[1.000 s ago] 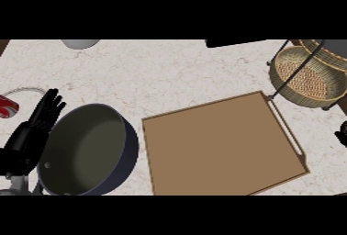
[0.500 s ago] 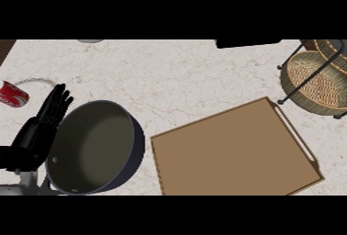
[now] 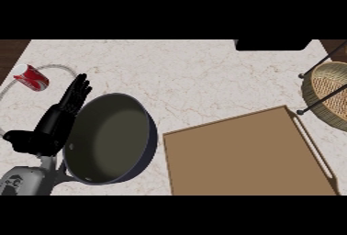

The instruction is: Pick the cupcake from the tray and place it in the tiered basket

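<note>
Cupcake: not visible anywhere in head view; location cannot be told. Tray (image 3: pixel 247 153) lies flat at lower right of desk (image 3: pixel 196 73), brown inner surface bare, slotted handle along its right edge; lower end runs under the dark band. No cake on any visible part of it.

Tiered basket (image 3: pixel 327 94): woven bowl w/ dark wire frame, cut by right edge, just beyond tray's upper-right corner, one frame foot close to that corner. Set near tray, presumably to keep the carry short; only one tier shows, other tiers out of view.

Dark frying pan (image 3: pixel 108 137): left of tray, narrow strip of desk between the two, rim tilted toward viewer, nothing inside. Not part of task; judged an obstacle on the left side only.

Left hand (image 3: pixel 58 121): against pan's left rim, fingers straight and pointing up-screen, holding nothing, resting pose; grey forearm enters from lower-left corner. Right hand: absent from view, state unknown.

Red can (image 3: pixel 30 76): on its side near upper-left desk edge, beside a pale curved tube (image 3: pixel 47 69); well apart from tray and basket. Dark block (image 3: pixel 271 44) at top edge, identity unclear.

Stage, as judged: target unseen, grasp not begun, or item held off-frame; cannot say which.
</note>
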Controlling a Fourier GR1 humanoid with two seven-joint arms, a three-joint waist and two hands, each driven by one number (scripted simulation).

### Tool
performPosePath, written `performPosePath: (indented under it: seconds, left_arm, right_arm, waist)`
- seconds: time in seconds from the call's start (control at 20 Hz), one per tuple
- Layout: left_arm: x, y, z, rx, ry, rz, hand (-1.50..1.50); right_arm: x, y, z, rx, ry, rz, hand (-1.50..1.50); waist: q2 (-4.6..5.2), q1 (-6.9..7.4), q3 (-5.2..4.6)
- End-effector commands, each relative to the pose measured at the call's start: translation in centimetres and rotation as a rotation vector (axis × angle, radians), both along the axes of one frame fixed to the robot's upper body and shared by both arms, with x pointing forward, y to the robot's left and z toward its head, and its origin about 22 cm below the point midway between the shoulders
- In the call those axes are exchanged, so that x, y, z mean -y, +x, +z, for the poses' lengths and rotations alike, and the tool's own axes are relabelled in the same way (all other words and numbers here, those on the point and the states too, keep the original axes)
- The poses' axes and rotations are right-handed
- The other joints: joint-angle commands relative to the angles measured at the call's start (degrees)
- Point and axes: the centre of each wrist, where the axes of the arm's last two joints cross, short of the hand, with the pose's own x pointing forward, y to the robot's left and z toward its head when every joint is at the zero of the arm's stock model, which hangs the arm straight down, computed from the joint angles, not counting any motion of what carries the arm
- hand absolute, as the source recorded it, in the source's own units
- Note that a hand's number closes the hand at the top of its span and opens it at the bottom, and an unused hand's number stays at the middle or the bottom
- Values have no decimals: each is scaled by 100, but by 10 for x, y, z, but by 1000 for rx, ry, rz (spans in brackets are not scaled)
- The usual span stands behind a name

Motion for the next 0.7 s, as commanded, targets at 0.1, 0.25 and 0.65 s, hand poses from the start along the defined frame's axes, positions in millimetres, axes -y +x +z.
performPosePath:
  seconds: [0.1,0.25,0.65]
  left_arm:
    - [44,-2,-44,-154,-58,-87,0]
    - [51,0,-46,-157,-50,-105,0]
    - [44,5,-48,-149,-53,-97,0]
  right_arm:
    - [-5,18,23,-19,66,-20,150]
    - [-16,34,23,-44,53,7,150]
    - [-67,97,-6,-120,50,67,150]
  waist:
    - [147,268,-89]
    - [153,295,-90]
    - [141,348,-97]
